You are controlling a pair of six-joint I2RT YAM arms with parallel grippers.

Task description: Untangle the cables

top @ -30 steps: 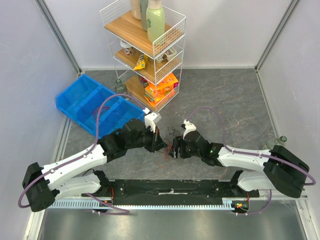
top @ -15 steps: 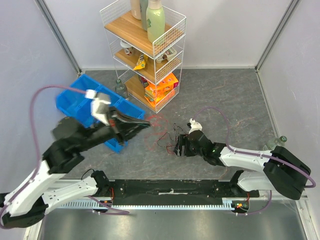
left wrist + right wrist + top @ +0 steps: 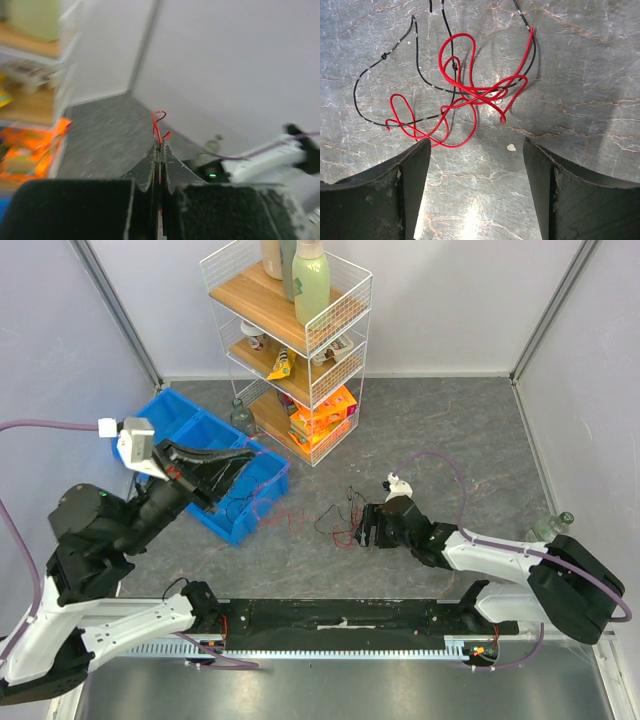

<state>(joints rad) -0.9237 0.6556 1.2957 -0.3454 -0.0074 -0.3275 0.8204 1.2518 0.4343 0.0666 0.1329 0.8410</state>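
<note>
A wire rack [image 3: 250, 290] beyond both grippers holds bottles [image 3: 311, 280] and packets [image 3: 325, 410]. A blue bin [image 3: 160, 430] sits below the left gripper [image 3: 159, 146], which pinches a red wire [image 3: 158, 122]. The right gripper [image 3: 476, 150] gapes with nothing between its fingers, and the cables [image 3: 465, 90] lie just ahead of it on the table [image 3: 580, 60].

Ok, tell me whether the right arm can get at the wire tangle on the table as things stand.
Probably yes: the right gripper is open and low, the tangle lies on the table just ahead of its fingers, nothing between.

Two arms [image 3: 100, 530] [image 3: 500, 552], one blue bin [image 3: 172, 435], one rack [image 3: 255, 295], one cable tangle [image 3: 465, 95].
</note>
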